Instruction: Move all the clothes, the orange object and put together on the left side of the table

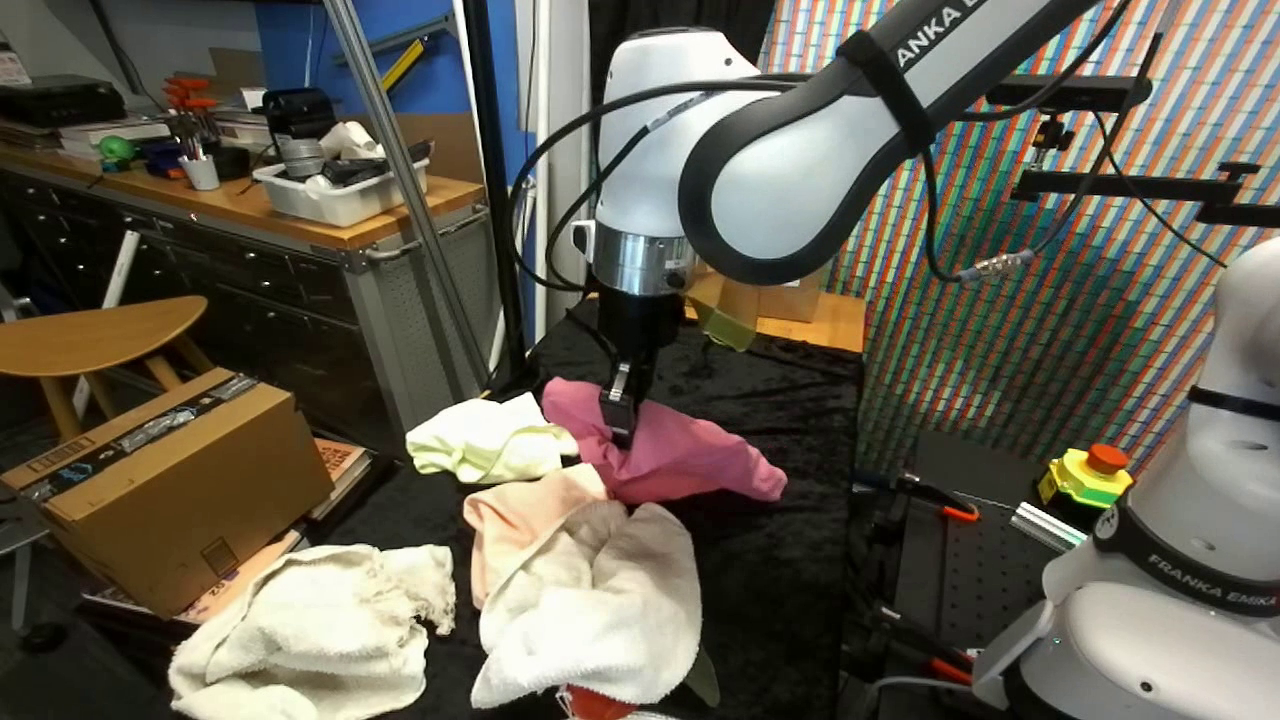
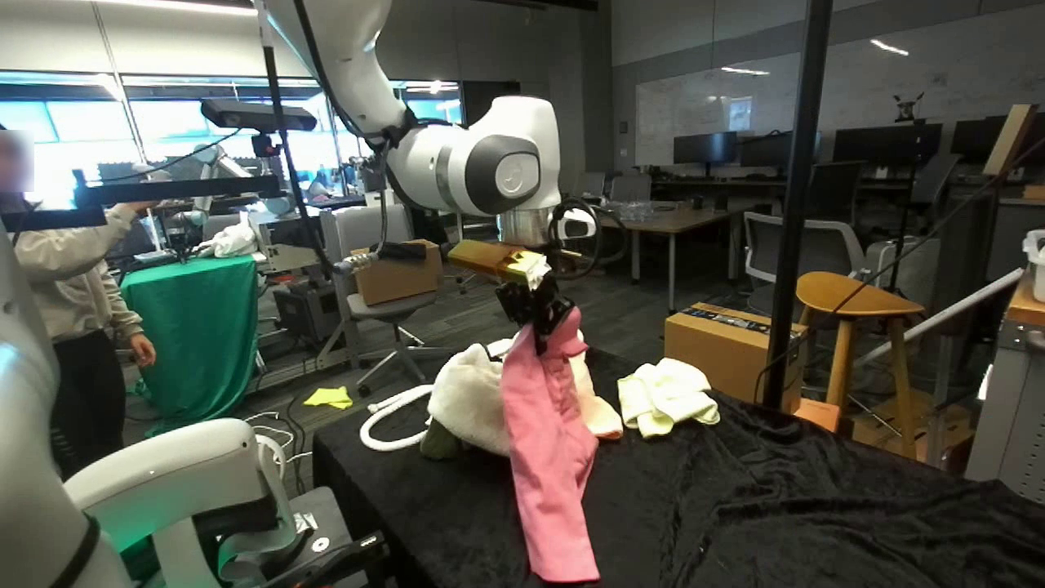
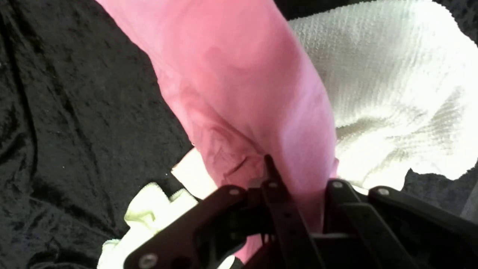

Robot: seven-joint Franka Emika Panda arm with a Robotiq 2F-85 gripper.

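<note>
Prob. partway: pincer (image 1: pixel 621 436) grips pink cloth (image 1: pixel 690 461). From it, in an ext. view: yellow cloth (image 1: pixel 490 440) 9 o'clock, pale cloth (image 1: pixel 525 506) 8, white cloth (image 1: pixel 600 620) 6, w/ orange obj. (image 1: pixel 598 703) (prob.) peeking out; stray white cloth (image 1: pixel 320 640) 8, apart. To do, prob.: drop pink cloth, close gaps.

On your black-topped table (image 1: pixel 775 590), in an exterior view, a cream-yellow cloth (image 1: pixel 490 440) lies left, a pale pink cloth (image 1: pixel 518 513) nearer, partly under a white cloth (image 1: pixel 600 610); at near left lies another white cloth (image 1: pixel 320 630).
</note>
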